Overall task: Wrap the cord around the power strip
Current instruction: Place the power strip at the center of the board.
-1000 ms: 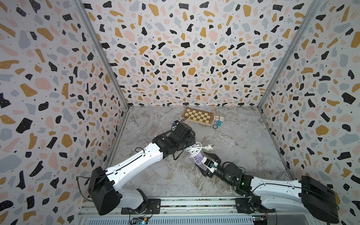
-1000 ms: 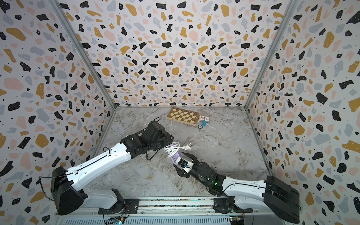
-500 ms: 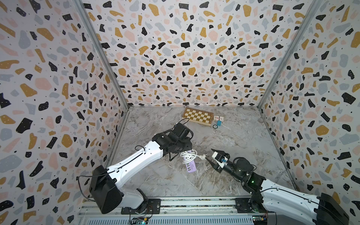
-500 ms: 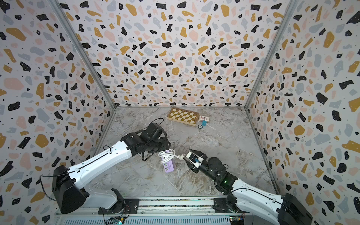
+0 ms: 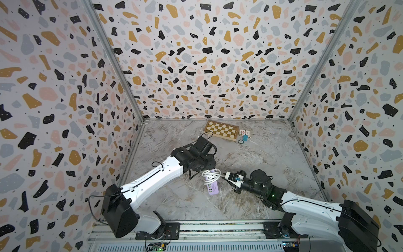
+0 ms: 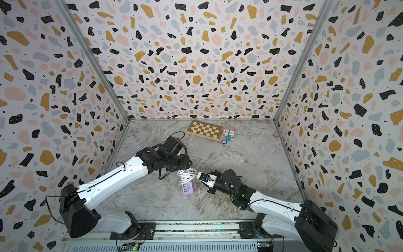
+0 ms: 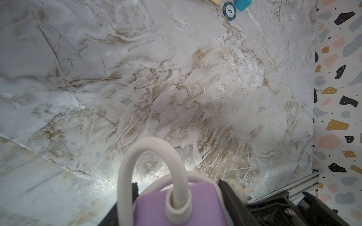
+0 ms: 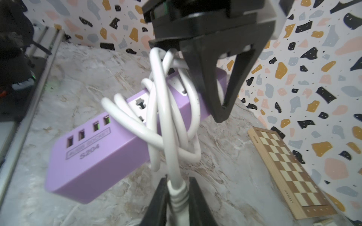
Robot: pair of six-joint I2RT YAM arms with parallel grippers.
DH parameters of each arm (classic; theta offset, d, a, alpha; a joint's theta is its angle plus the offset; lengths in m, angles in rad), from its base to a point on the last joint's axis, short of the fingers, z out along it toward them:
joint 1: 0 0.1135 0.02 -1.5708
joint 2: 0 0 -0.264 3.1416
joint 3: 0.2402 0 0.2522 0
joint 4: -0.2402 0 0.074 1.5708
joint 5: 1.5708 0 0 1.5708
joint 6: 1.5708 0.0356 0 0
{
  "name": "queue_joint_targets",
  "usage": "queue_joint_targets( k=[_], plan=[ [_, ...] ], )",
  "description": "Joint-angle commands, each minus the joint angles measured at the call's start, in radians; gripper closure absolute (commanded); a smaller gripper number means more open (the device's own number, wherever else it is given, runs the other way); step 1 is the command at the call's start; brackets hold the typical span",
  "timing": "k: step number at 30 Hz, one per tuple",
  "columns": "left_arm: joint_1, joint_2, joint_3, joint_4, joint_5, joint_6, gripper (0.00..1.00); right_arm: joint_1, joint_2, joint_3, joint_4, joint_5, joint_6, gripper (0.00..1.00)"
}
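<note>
- Since half a second back, our right gripper (image 8: 177, 197) has swung in again to the cord (image 8: 168, 121). Its jaws are now nipped onto the ribbed stretch at the free end.
- Our left gripper (image 7: 176, 203) stands half open, clamped on the power strip (image 5: 212, 188) at the end where the cord leaves it.
- Done, we judge: several loose, crossing loops sit around the strip's middle, mid-table (image 5: 261, 163) between our arms.
- Left: the last short length needs pulling snug and tucking in.

The power strip (image 5: 213, 189) is at the middle of the table (image 5: 272, 157), the cord (image 5: 210, 174) looped around its far half. Well behind sits a chessboard (image 5: 221, 130), a small box (image 5: 244, 132) just right of it.
</note>
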Motion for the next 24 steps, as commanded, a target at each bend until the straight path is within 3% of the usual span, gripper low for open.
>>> queue_joint_targets(
  k=[1, 6, 10, 17, 24],
  plan=[
    [0.002, -0.016, 0.055, 0.057, 0.115, 0.01, 1.0, -0.014, -0.011, 0.017, 0.001, 0.159, 0.041, 0.9],
    [0.027, -0.052, 0.011, 0.123, 0.197, -0.001, 1.0, -0.135, -0.089, -0.021, 0.02, 0.175, 0.146, 0.99],
    [0.077, -0.083, -0.035, 0.196, 0.276, -0.037, 1.0, -0.188, -0.113, -0.039, -0.007, 0.152, 0.165, 1.0],
    [0.129, -0.094, -0.034, 0.289, 0.324, -0.102, 1.0, -0.192, -0.084, -0.121, 0.098, 0.056, 0.29, 1.0],
    [0.136, -0.036, -0.035, 0.418, 0.352, -0.166, 1.0, -0.154, 0.043, -0.155, 0.235, -0.016, 0.481, 1.0]
  ],
)
